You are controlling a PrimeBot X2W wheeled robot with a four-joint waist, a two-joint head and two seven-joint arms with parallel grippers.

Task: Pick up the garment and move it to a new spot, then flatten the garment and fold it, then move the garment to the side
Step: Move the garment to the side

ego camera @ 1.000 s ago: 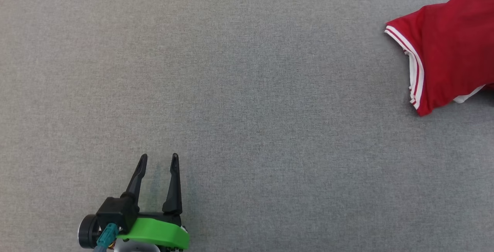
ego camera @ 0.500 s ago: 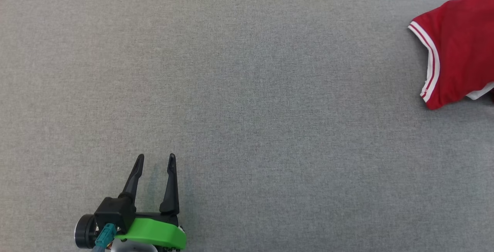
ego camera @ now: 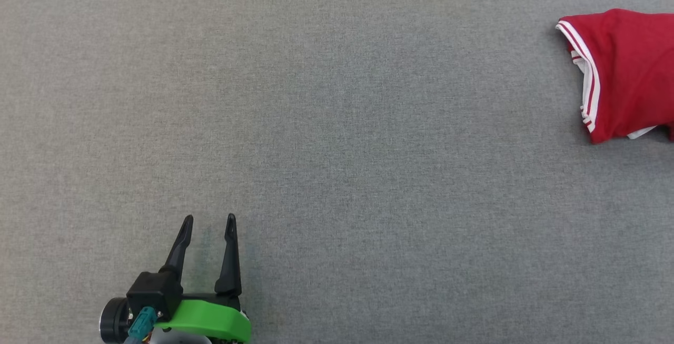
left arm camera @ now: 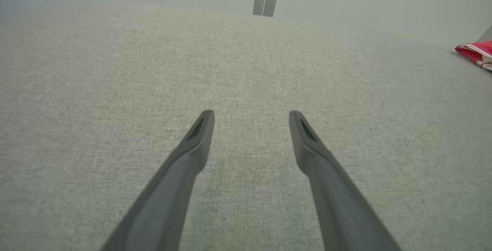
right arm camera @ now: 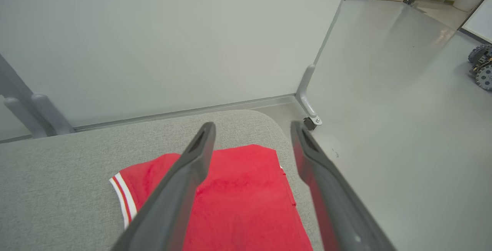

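Loosely folded, the red shirt (ego camera: 626,70) with white-striped sleeve trim lies flat at the far right corner of the grey table (ego camera: 337,123). The right gripper (right arm camera: 252,125) hangs above it, fingers apart and empty. The left gripper (ego camera: 209,217), fingers also spread, sits over the table's near edge.

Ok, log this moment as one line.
stage: garment set aside | position: table, right end | left gripper: open, empty | right gripper: open, above garment

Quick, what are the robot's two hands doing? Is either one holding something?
Left gripper: open, holding nothing.
Right gripper: open, fingers apart above the red garment, not gripping it.
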